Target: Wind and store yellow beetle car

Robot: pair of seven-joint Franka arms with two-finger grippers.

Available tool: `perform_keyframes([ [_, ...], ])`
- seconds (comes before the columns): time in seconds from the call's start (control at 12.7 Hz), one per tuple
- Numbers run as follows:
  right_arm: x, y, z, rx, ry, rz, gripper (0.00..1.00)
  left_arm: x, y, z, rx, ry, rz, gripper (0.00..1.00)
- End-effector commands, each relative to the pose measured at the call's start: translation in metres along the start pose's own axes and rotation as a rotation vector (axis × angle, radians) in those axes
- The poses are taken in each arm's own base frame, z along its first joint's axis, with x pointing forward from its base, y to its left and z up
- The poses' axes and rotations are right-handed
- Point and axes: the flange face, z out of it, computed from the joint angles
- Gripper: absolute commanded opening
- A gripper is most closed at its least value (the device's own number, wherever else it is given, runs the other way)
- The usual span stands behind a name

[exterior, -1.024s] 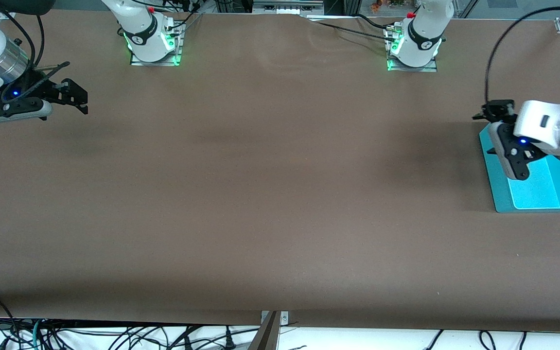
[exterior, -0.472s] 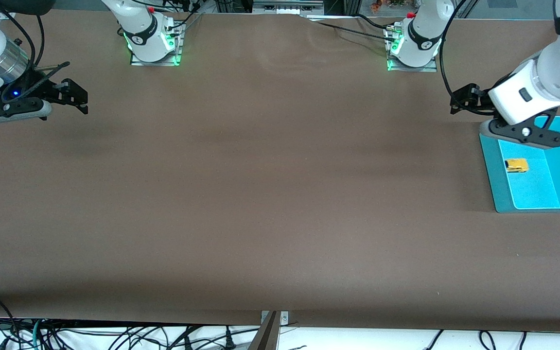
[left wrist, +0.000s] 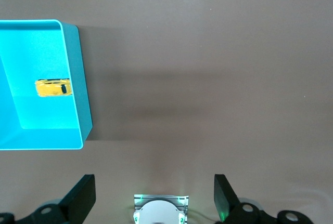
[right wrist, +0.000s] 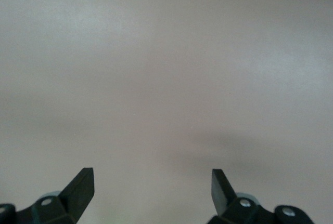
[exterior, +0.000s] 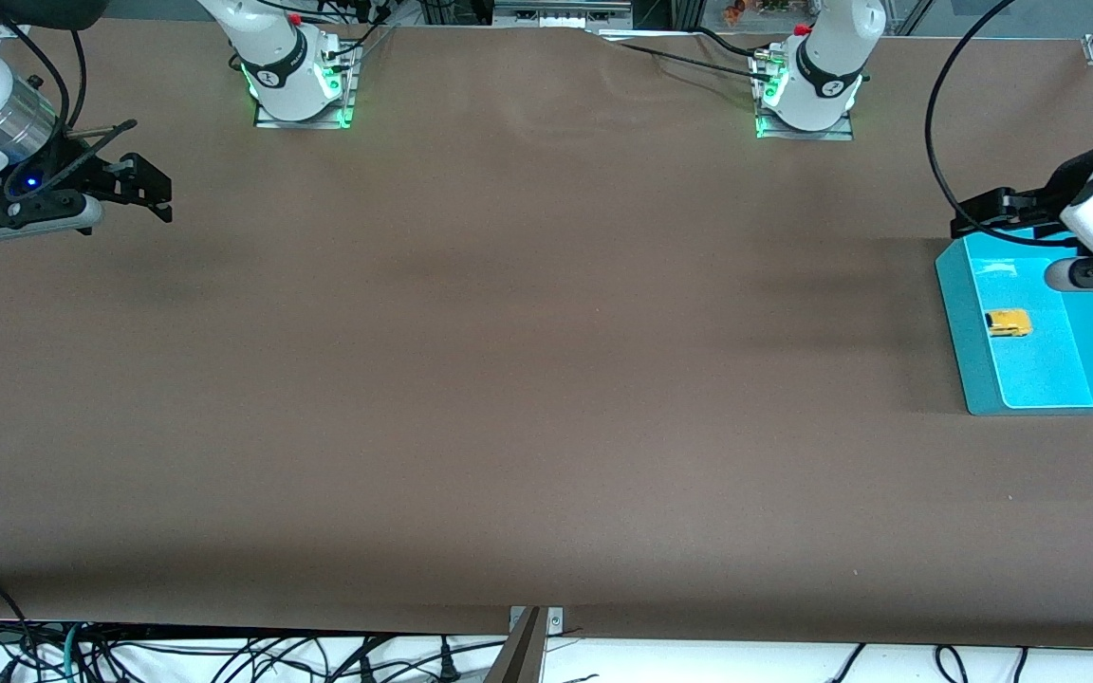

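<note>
Already the yellow beetle car (exterior: 1008,323) lies in my blue tray (exterior: 962,313) at the left arm's end of the table (exterior: 527,379), on the tray floor just beside the wall that faces the table's middle, resting on its wheels as far as I can tell. Storing looks done, so the step in hand reads as pulling clear: I judge the good way is to lift straight up and off, keeping my fingers above the tray rim so nothing knocks the tray or nudges the car. My left gripper (exterior: 1007,211) is up in the air over the tray's edge nearest the robot bases, jaws spread wide with nothing between them; the left wrist view looks straight down, with both fingertips (left wrist: 83,195) apart over bare table and the car small in the tray. My right gripper (exterior: 134,185) waits over the right arm's end of the table, also released and empty, fingers wide, its wrist view showing only plain table. Neither arm touches the car or the tray.
</note>
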Motion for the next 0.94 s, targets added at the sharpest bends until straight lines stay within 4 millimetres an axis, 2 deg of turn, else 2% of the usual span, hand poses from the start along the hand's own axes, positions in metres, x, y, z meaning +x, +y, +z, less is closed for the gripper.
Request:
perform_keyframes([
  [0.0,0.001,0.0,-0.004,0.0,-0.007,-0.017,1.0,-0.031,0.021,0.003,0.001,0.055,0.052,1.0],
  [0.24,0.001,0.0,-0.004,0.0,-0.007,-0.017,1.0,-0.035,0.035,0.005,0.002,0.062,0.08,1.0],
  [0.39,0.001,0.0,-0.004,0.0,-0.007,-0.017,1.0,-0.024,0.029,0.01,-0.01,0.051,0.073,1.0],
  [0.87,0.001,0.0,-0.004,0.001,-0.008,-0.019,1.0,-0.022,0.027,0.011,-0.003,0.05,0.071,1.0],
])
